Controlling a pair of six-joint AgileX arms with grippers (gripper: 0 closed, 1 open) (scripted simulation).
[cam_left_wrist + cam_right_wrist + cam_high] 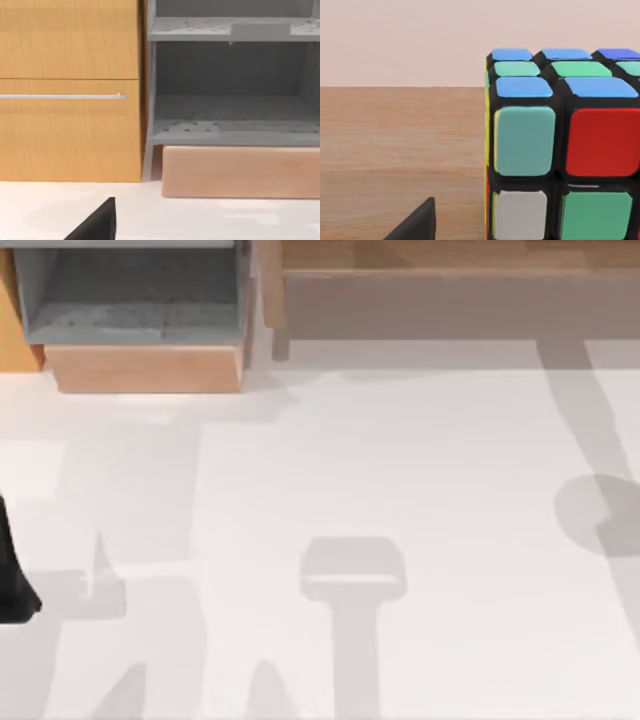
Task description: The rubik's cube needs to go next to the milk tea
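White table surface (420, 460) spans the top view; my left arm (12, 575) sits at its far left edge as a dark shape. Its wrist view faces an orange cabinet (70, 90) beside a grey shelf unit (230, 100). At right, the rubik's cube (560, 150) rests on a wooden surface (395, 150), close before the right wrist camera. Finger state cannot be determined for either gripper, possibly because only one dark tip is visible.
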